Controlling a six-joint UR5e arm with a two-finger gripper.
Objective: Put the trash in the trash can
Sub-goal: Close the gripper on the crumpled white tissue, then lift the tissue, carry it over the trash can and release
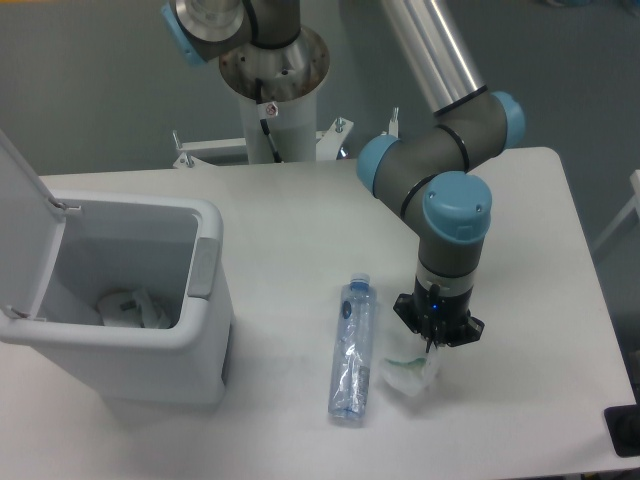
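One black two-finger pincer points straight down on the end of the grey robot arm with light blue caps. Its tips sit right on top of the small crumpled whitish see-through wrapper. It is pressed together on the wrapper's top.

The wrapper hangs from the tips above the flat white table, just right of the crushed clear plastic bottle with a blue cap and bluish label. The bottle lies flat, cap pointing away toward the far side. The two pieces are very near each other, with only a thin gap between them.

To the right of the pincer, the table top is bare all the way to its right edge. The front edge of the table is close below the wrapper.

Well to the left stands the large white plastic bin with rounded corners. Its flip lid stands up open on the left side. A light grey latch tab is on its right wall. Some pale crumpled stuff lies at the bottom inside. There is open table between the bin and the bottle.
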